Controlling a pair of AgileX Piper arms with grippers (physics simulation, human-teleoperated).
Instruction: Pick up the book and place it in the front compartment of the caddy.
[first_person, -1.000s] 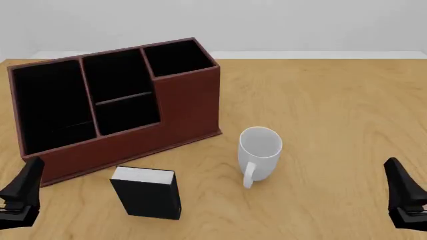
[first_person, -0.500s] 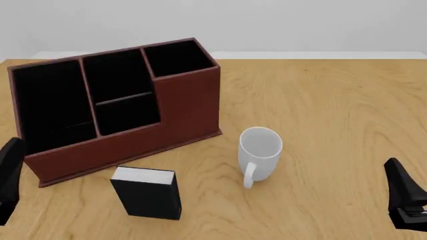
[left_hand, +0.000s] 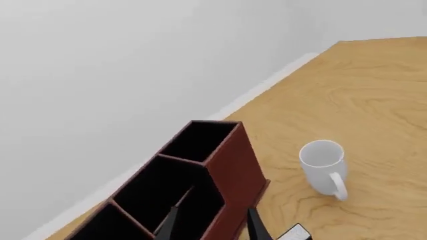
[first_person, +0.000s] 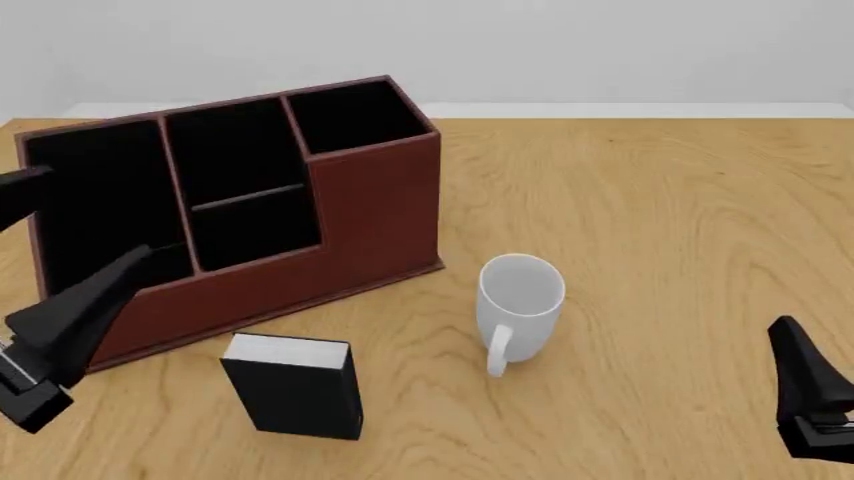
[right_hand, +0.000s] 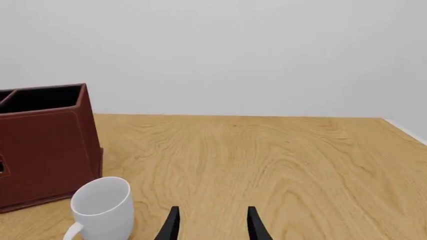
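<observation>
Book upright on table, right of left gripper, apart; both grippers' jaws apparently parted, empty.

The front view looks down and forward across the table at the caddy, the left wrist view looks at it from close above its tall end, and the right wrist view sits low to the right of the mug, all three sharing caddy and mug.
</observation>
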